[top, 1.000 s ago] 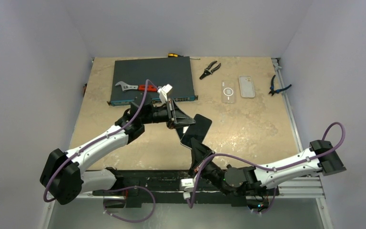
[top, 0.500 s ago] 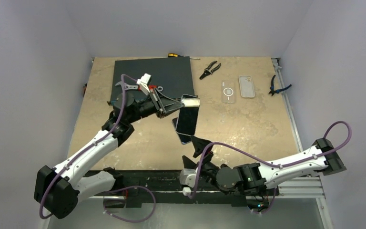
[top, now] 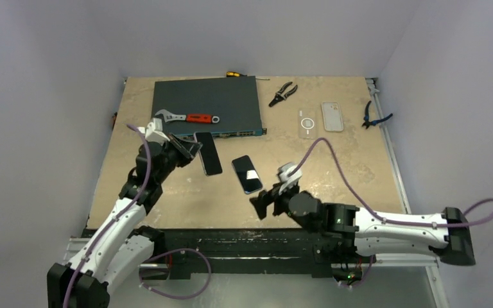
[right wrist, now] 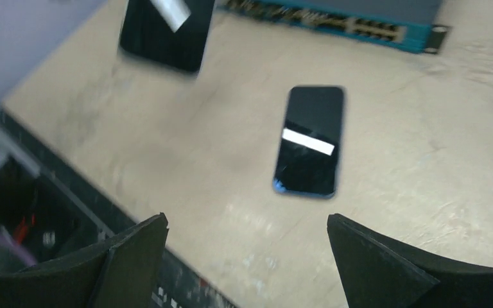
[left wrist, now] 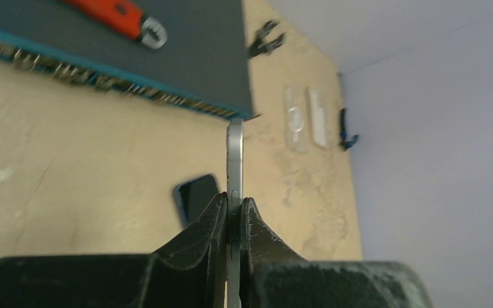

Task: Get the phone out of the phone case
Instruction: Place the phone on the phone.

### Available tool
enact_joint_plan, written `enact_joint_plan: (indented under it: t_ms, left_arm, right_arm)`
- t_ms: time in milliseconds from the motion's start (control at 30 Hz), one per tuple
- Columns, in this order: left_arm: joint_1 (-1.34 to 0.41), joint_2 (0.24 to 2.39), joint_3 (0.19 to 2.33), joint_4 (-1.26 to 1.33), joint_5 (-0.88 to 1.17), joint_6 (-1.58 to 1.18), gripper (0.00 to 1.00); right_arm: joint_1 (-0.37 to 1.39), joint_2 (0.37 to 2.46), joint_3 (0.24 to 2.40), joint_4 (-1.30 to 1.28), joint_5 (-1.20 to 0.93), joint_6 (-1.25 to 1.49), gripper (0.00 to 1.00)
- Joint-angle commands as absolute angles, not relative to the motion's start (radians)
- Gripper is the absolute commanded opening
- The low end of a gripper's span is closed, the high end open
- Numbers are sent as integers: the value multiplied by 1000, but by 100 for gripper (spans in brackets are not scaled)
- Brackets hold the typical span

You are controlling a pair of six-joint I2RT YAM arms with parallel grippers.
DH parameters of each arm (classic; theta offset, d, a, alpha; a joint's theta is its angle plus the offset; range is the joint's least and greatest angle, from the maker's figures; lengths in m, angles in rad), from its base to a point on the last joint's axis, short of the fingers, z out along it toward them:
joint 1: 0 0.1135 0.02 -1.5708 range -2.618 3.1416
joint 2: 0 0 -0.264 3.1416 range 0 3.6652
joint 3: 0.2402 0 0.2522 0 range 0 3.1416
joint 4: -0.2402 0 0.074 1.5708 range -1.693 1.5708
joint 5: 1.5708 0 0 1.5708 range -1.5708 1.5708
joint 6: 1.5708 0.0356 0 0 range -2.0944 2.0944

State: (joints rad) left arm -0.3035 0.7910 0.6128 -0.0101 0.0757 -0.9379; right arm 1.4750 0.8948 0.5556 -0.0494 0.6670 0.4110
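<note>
Your left gripper (top: 194, 147) is clamped on the silver-edged phone (top: 209, 154), left of bench (top: 334, 167) centre. Blue-rimmed dark slab (top: 247, 174), case or phone unclear, lies flat mid-bench. Your right gripper (right wrist: 245, 224) gapes wide, empty.

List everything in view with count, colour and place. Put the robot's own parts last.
table: 1, tan, under everything
network switch: 1, dark grey with a teal front, far left
wrench: 1, silver with a red handle, on the network switch
screwdriver: 1, yellow and black, far edge
pliers: 1, dark, right of the network switch
clear case: 1, transparent, far right of centre
pale case: 1, whitish, beside the clear case
cutters: 1, blue handles, right edge
blue-rimmed slab: 1, black face, flat mid-table; phone or case, cannot tell
silver-edged slab: 1, dark, clamped in the left gripper
left gripper: 1, black, shut
right gripper: 1, black, open, empty
</note>
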Motion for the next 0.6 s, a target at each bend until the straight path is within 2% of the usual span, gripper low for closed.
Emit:
enact_joint_plan:
  t_ms: [0,200,567]
  left_arm:
    - [-308,841,432,120,59,-915,0]
    - [-311,915,307,244,33,-903,0]
    - [-339,1118,218,437,6,-993,0]
  right_arm:
    - [1233,762,545,-4,488,690,99]
    - [1159,810,668,-90,520,625,99]
    - [1077,831,683,-71,523,609,99]
